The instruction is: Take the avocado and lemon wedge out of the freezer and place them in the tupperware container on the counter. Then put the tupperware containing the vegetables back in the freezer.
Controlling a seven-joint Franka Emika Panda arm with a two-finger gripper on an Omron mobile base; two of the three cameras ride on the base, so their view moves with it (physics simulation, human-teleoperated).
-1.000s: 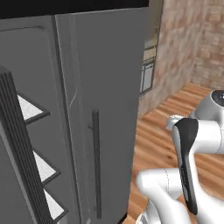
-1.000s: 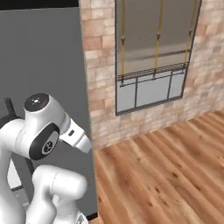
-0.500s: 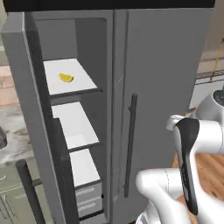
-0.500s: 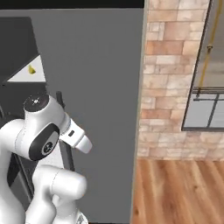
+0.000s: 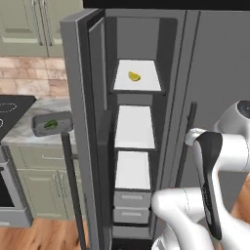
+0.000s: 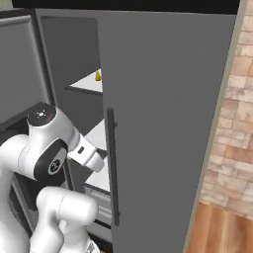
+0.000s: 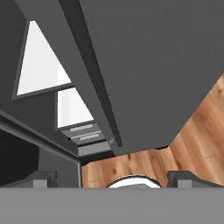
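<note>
Since the lemon wedge (image 5: 134,76) lies on the top shelf of the open freezer (image 5: 93,63), the empty wide-spread gripper (image 7: 113,178) should rise high before reaching inside.

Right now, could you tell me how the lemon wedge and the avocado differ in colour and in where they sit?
The lemon wedge is yellow; the avocado is dark green. The lemon wedge lies on the top white shelf of the open freezer; the avocado already sits in the tupperware container on the counter. Both are small.

Freezer (image 5: 146,44) open — lemon wedge (image 5: 134,76) on top shelf (image 5: 137,85).
</note>
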